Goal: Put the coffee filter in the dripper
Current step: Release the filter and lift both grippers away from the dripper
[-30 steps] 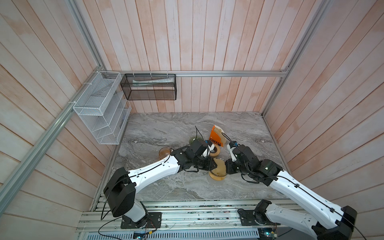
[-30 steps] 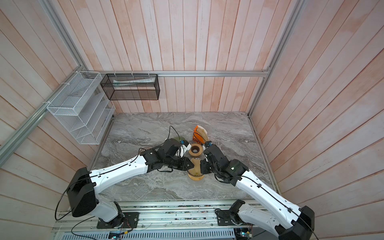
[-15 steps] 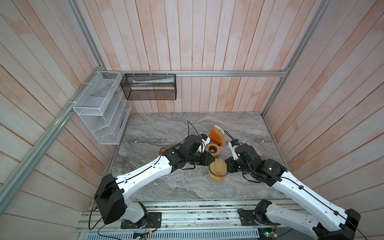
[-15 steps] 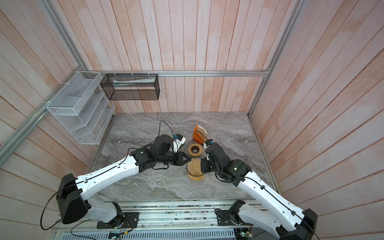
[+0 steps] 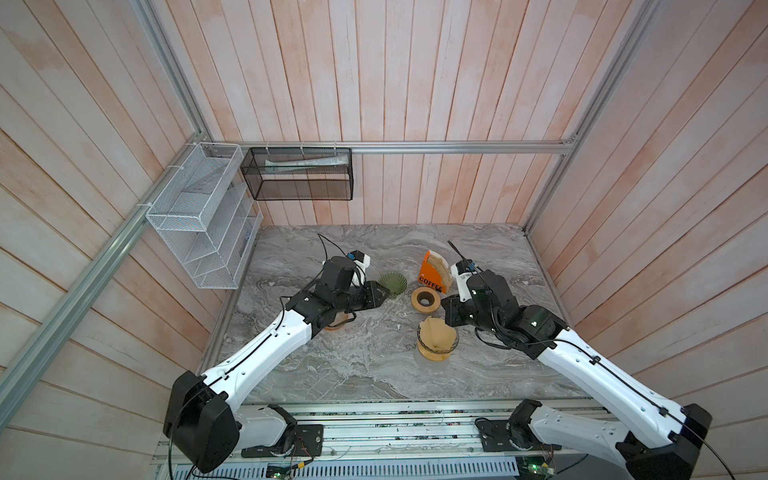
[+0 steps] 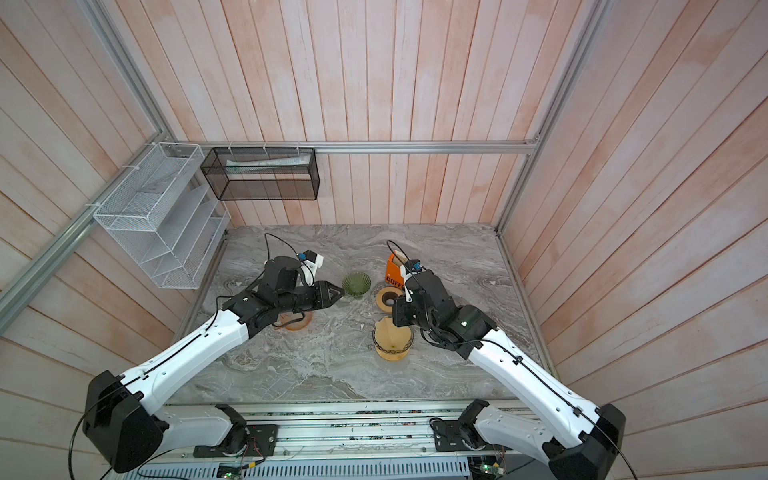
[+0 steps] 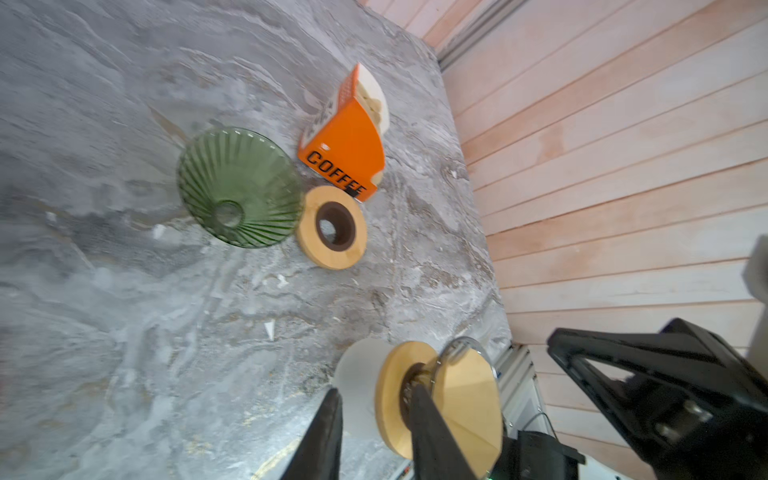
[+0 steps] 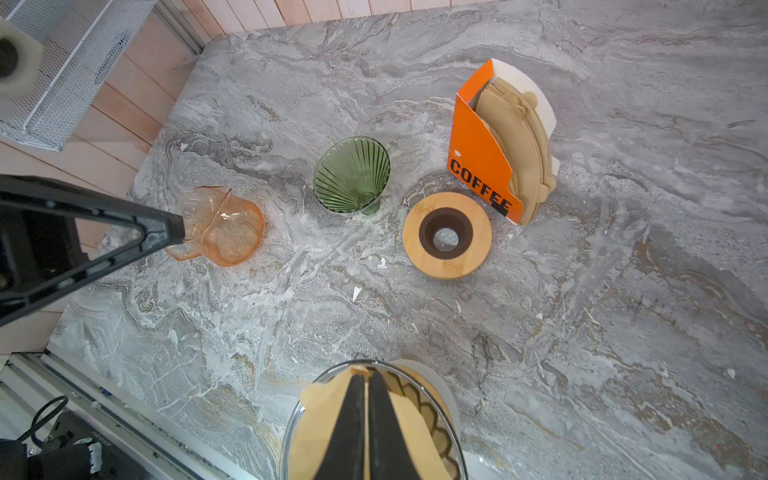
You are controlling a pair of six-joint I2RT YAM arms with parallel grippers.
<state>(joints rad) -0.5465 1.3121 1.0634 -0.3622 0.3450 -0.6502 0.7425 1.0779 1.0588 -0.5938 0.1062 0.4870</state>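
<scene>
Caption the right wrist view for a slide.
Right end effector hovers shut above coffee filter in glass dripper; green dripper, wooden ring, filter box beyond.

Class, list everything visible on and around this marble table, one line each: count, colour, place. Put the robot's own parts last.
table: one, grey marble, under everything.
green dripper: one, green glass, mid-table.
wooden ring: one, tan, bare, right of the green dripper.
filter box: one, orange, behind the wooden ring, holding spare brown filters.
clear dripper: one, clear, wooden base, nearer the front.
coffee filter: one, brown, inside the clear dripper.
glass jug: one, orange, left of centre.
wire rack: one, white, left wall.
mesh basket: one, black, back wall.
left gripper: one, black, open and empty, beside the green dripper.
right gripper: one, black, shut and empty, above the coffee filter.
</scene>
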